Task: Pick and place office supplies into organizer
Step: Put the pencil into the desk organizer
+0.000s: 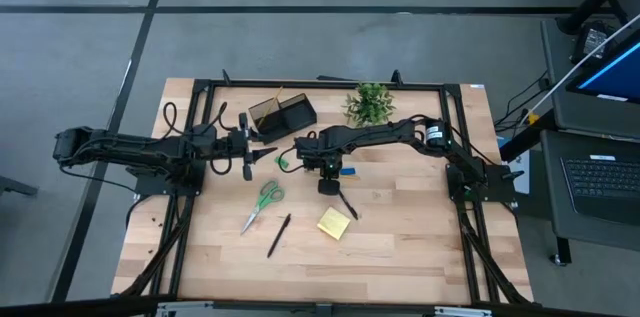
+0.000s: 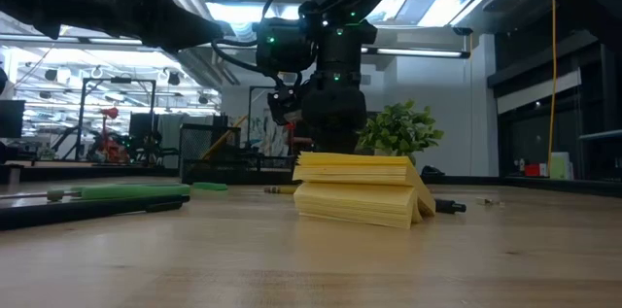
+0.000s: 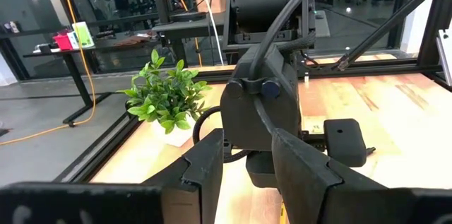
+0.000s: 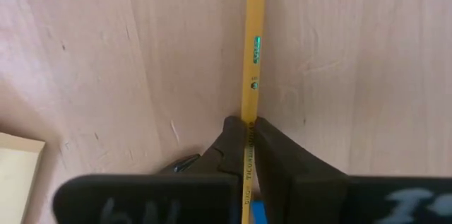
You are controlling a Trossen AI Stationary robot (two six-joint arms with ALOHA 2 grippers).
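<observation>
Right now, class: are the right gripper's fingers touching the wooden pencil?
Touching. The right wrist view shows the right gripper with both fingers pressed against the wooden pencil, no gap.

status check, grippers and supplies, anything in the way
Right gripper shut on pencil, low over mid-table. Left gripper open, waiting beside organizer. Scissors, sticky-note pad still out. Nothing blocking.

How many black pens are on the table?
2: one pen lies between the scissors and the sticky pad; the other pen sits by the right gripper. None looks hidden.
</observation>
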